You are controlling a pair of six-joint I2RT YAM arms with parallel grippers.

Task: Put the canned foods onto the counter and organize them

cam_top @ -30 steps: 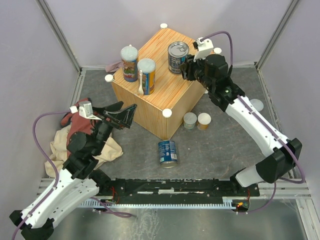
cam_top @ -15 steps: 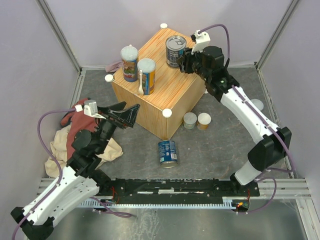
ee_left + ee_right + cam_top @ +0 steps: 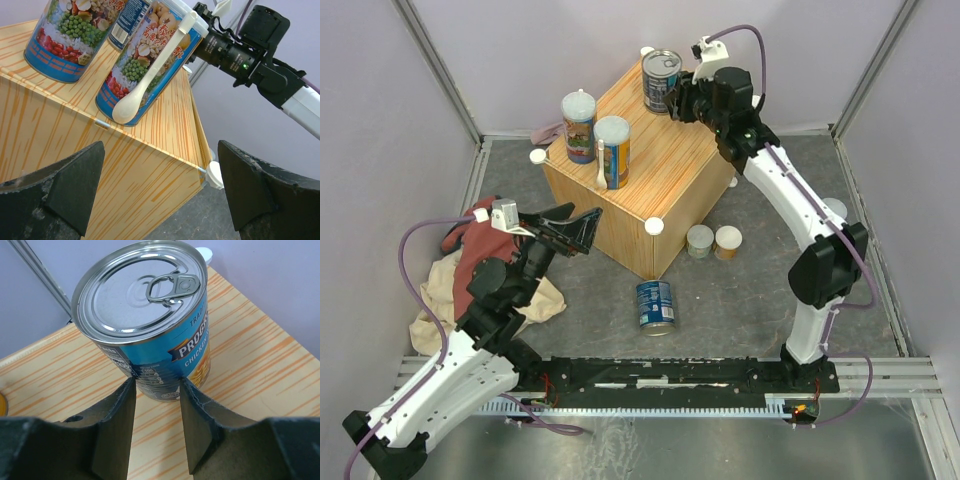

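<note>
The counter (image 3: 655, 175) is a wood-grain box in the middle. Two tall cans (image 3: 579, 125) (image 3: 613, 150) stand on its left side, and also show in the left wrist view (image 3: 70, 40) (image 3: 145, 65). A blue ring-pull can (image 3: 661, 80) (image 3: 150, 325) stands at its far corner. My right gripper (image 3: 680, 98) (image 3: 157, 385) is partly open, narrower than that can, with its tips at the can's near side. A second blue can (image 3: 655, 303) lies on its side on the floor in front. Two short cans (image 3: 700, 241) (image 3: 727, 241) (image 3: 833, 210) sit right of the box. My left gripper (image 3: 578, 215) (image 3: 160, 150) is open and empty, facing the box's left front face (image 3: 125, 175).
Red cloth (image 3: 470, 255) and beige cloth (image 3: 435, 300) lie under my left arm. A pinkish cloth (image 3: 548, 131) lies behind the box. Walls close in on three sides. A white spoon (image 3: 150, 85) is fixed to the nearer tall can.
My right gripper moved toward the far left over the box top, and the blue can moved with it to the far corner. My left gripper edged slightly nearer the box.
</note>
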